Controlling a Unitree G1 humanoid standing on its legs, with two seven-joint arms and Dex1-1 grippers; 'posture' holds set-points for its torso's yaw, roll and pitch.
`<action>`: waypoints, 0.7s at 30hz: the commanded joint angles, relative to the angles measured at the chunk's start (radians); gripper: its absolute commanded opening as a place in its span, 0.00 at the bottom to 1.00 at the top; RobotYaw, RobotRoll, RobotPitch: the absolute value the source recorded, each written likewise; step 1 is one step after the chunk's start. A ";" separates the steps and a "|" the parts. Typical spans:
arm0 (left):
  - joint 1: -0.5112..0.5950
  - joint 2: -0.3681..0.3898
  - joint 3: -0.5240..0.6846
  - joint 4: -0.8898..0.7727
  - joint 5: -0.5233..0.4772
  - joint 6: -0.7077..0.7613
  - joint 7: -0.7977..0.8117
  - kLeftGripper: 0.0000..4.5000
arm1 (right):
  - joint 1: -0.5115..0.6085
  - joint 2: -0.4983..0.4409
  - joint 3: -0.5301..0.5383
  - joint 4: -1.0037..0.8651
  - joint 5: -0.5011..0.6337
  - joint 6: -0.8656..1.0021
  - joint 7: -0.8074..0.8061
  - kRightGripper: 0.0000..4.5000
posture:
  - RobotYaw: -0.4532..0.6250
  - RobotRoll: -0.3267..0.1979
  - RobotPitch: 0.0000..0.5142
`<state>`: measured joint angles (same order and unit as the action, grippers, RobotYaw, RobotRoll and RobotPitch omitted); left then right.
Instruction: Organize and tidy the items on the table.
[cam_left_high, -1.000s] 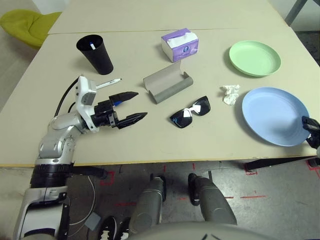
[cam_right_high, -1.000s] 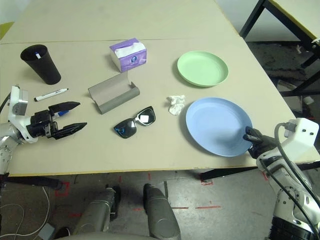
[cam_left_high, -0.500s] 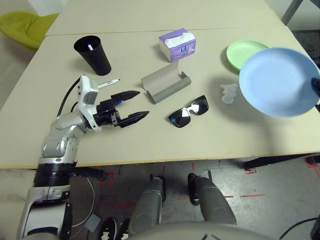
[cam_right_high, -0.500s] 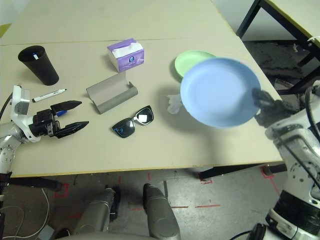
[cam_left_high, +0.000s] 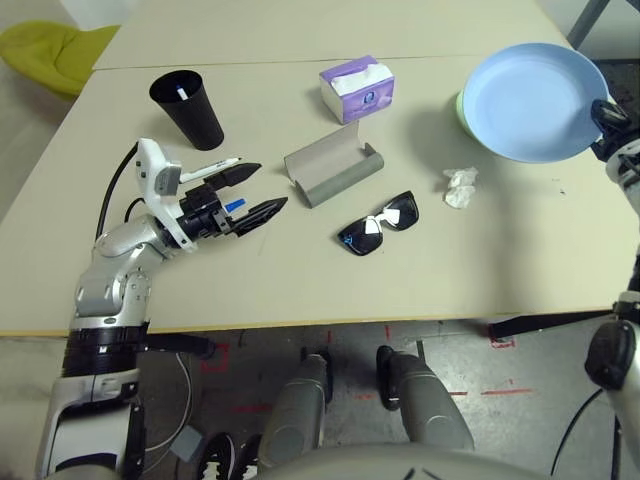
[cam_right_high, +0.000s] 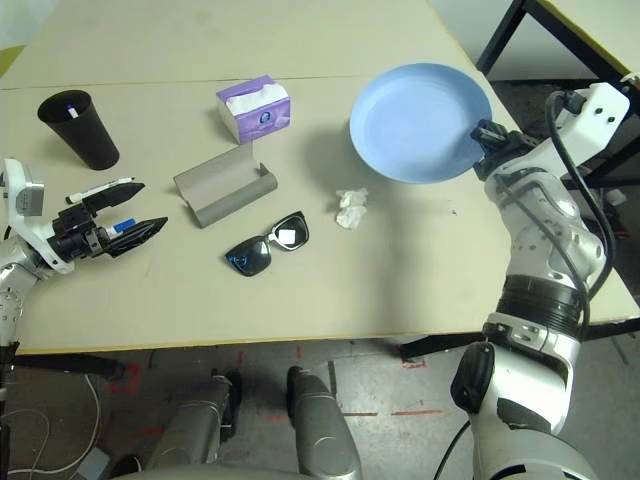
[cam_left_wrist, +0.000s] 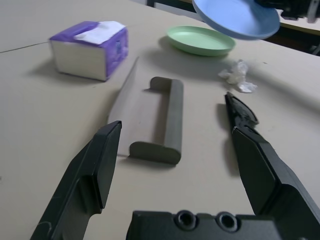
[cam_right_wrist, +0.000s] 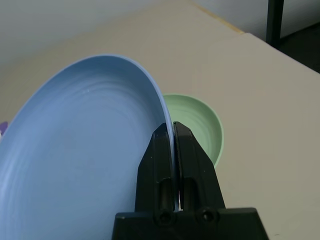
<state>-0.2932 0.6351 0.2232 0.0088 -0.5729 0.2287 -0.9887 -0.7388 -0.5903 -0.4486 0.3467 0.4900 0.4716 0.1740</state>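
My right gripper (cam_right_wrist: 169, 127) is shut on the rim of the blue plate (cam_left_high: 525, 100) and holds it in the air over the green plate (cam_right_wrist: 200, 125) at the back right. My left gripper (cam_left_high: 245, 190) hovers open low over the table at the left, its far finger beside a white marker with a black cap (cam_left_high: 213, 166). Behind it stands the black cup (cam_left_high: 188, 108) with a white marker (cam_left_high: 181, 94) inside. In the middle lie the open grey glasses case (cam_left_high: 335, 165) and the black sunglasses (cam_left_high: 380, 223). The crumpled tissue (cam_left_high: 460, 187) rests to their right.
A purple tissue box (cam_left_high: 357, 88) stands behind the glasses case. The table's front edge (cam_left_high: 330, 325) runs close below the left gripper. A yellow-green chair (cam_left_high: 55, 45) sits off the table's back left corner, and a black table leg (cam_right_high: 505, 40) stands to the right.
The right gripper has carried the blue plate farther back, until it covers most of the green plate. The left gripper has shifted slightly back towards the black-capped marker.
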 joint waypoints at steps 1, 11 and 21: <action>0.030 -0.006 0.016 -0.039 -0.012 0.016 0.017 1.00 | -0.027 0.016 0.023 0.028 -0.034 -0.013 -0.011 0.00 | 0.29 0.62 0.41; 0.029 -0.024 0.009 -0.059 -0.019 0.024 0.036 1.00 | -0.207 0.013 0.066 0.278 -0.140 -0.086 -0.028 0.00 | 0.29 0.62 0.42; 0.027 -0.045 0.006 -0.057 -0.023 0.019 0.041 1.00 | -0.249 -0.023 0.076 0.424 -0.229 -0.193 -0.073 0.00 | 0.28 0.62 0.41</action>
<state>-0.2758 0.5931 0.2318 -0.0384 -0.5955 0.2474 -0.9471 -0.9729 -0.6045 -0.3720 0.7413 0.2727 0.3086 0.1124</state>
